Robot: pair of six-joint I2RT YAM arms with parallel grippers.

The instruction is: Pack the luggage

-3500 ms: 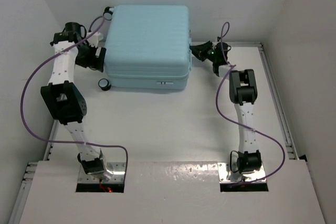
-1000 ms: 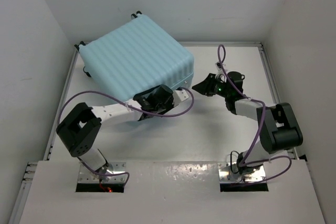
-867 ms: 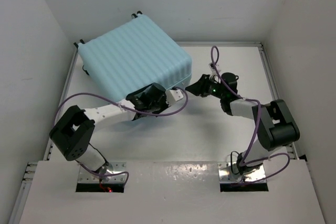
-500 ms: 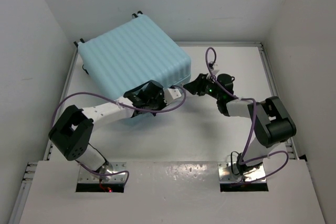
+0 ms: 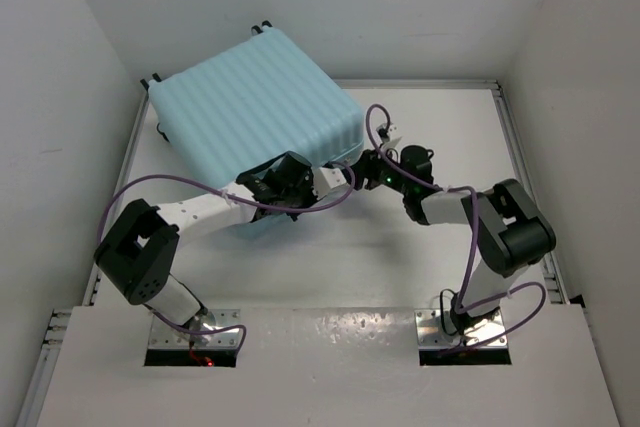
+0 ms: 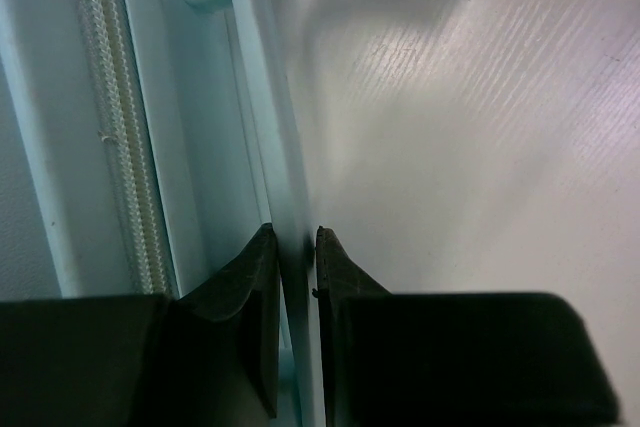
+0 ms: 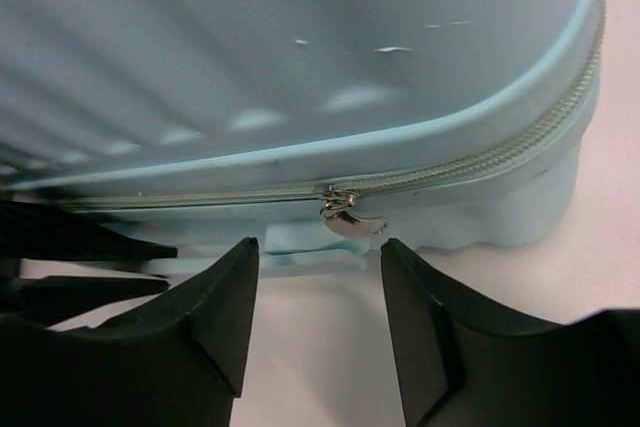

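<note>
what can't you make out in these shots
Inside of the suitcase: every view, because it is closed.
Left gripper tips: top view, its own wrist covers them.
Which part of the suitcase it pinches: left wrist view, too close and cut off by the edges.
Ends of the zipper: right wrist view, they run out of frame.

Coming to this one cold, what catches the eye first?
The big pale blue luggage sits skewed at the far left of the table, closed. At its near corner the left gripper pinches the carry handle, while the right gripper stands open just short of the silver zipper pull.
</note>
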